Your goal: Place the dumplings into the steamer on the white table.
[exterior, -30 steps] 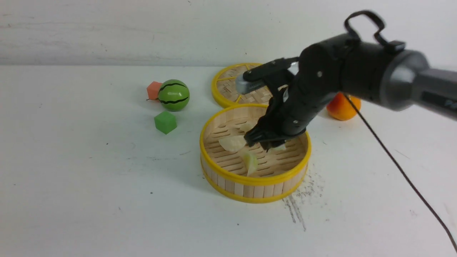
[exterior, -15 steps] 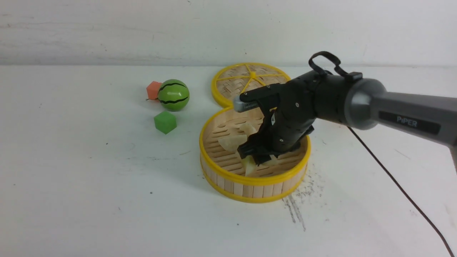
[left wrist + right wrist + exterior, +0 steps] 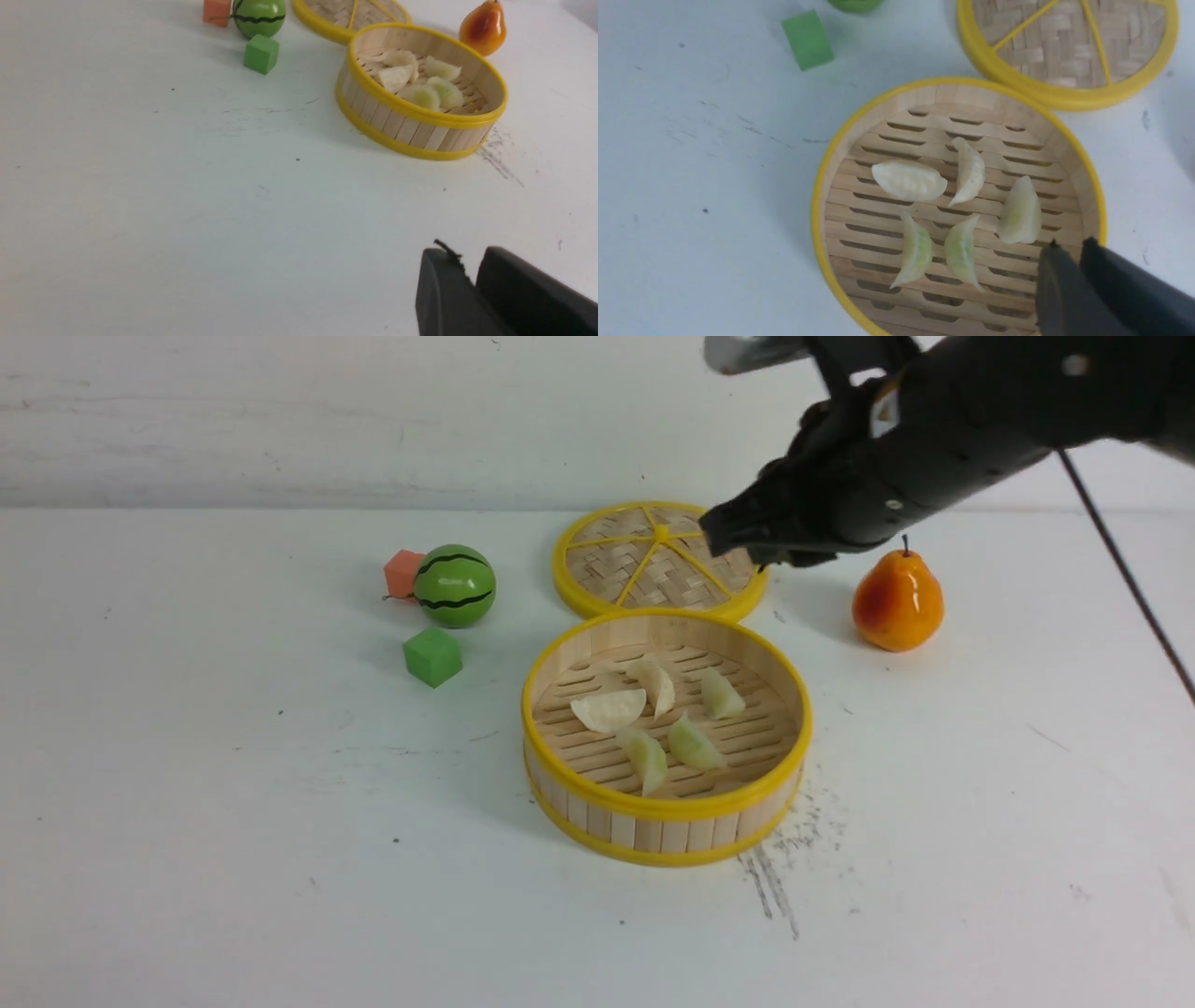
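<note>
The steamer (image 3: 653,826) stands mid-table on the white table (image 3: 233,803), with several pale dumplings (image 3: 609,709) lying on its slatted floor. My right gripper (image 3: 721,534) hangs high above the steamer's far side, over the lid, shut and empty. In the right wrist view its fingertips (image 3: 1052,252) sit over the steamer (image 3: 971,98) near its rim, beside the dumplings (image 3: 909,180). My left gripper (image 3: 467,254) is shut and empty, high over bare table, well away from the steamer (image 3: 411,133) and its dumplings (image 3: 423,95). It does not appear in the front view.
A flat woven yellow-rimmed lid (image 3: 658,560) lies just behind the steamer. An orange pear (image 3: 896,602) stands to the right. A watermelon ball (image 3: 454,584), a red-orange block (image 3: 401,572) and a green cube (image 3: 432,656) sit to the left. A black cable (image 3: 1120,560) trails from the right arm.
My right gripper has lifted out of the steamer, up and toward the back right, and its jaws are now closed. The dumplings it covered now show on the steamer floor.
</note>
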